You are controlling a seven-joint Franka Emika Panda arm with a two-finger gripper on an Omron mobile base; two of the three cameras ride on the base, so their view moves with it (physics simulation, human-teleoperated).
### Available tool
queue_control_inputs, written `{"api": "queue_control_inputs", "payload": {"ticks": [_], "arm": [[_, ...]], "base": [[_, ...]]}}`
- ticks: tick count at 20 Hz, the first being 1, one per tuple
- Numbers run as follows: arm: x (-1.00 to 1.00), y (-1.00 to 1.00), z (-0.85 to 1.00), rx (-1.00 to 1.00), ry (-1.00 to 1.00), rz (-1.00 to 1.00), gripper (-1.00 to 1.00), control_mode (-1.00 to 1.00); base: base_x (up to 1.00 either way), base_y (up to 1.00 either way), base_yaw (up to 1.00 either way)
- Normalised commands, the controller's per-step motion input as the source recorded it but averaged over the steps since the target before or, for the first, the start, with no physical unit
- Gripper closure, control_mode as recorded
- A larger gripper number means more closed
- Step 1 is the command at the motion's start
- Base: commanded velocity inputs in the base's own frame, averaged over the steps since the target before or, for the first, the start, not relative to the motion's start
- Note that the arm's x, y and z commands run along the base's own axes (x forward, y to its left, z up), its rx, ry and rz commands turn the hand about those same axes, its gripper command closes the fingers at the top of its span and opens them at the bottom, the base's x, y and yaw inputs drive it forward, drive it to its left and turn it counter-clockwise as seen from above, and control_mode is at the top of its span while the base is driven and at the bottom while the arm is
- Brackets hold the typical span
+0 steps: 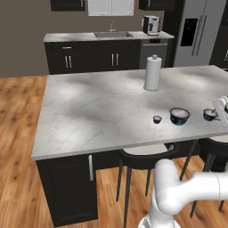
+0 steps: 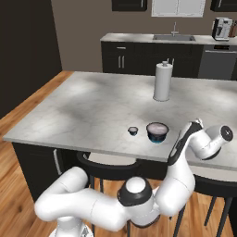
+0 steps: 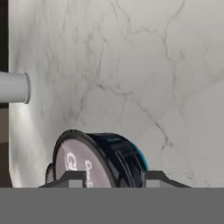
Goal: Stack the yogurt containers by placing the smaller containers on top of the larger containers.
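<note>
A marble island counter [image 1: 89, 107] in a dark-cabinet kitchen is seen with three yogurt tubs lined up near its front edge. The mid tub [image 1: 209, 115] is set upright at the right end of the row, with the gripper [image 3: 111, 178] brought in low against it from the right. In the hand view a tub is framed between the two finger tips, but whether it is actually clamped or merely bracketed cannot be told. The large tub [image 1: 179, 116] is placed just beside it to the left, and the tiny tub [image 1: 157, 119] beyond that. A paper-towel roll [image 1: 152, 73] is stood well behind. The pick-up of the mid tub is judged to be in hand. Next, a firm hold, a lift and a short carry onto the large tub's pale top would be called for.
</note>
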Motion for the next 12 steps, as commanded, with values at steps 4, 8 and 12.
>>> {"api": "queue_control_inputs", "payload": {"ticks": [4, 8, 12], "arm": [[-0.04, 0.53, 0.29, 0.0, -0.02, 0.0, 1.0, -1.0], [-0.13, 0.43, 0.39, 0.0, -0.02, 0.0, 1.0, -1.0], [-0.23, 0.36, 0.45, 0.0, -0.05, 0.0, 1.0, -1.0]], "base": [[0.0, 0.0, 0.0], [0.0, 0.0, 0.0], [0.0, 0.0, 0.0]]}}
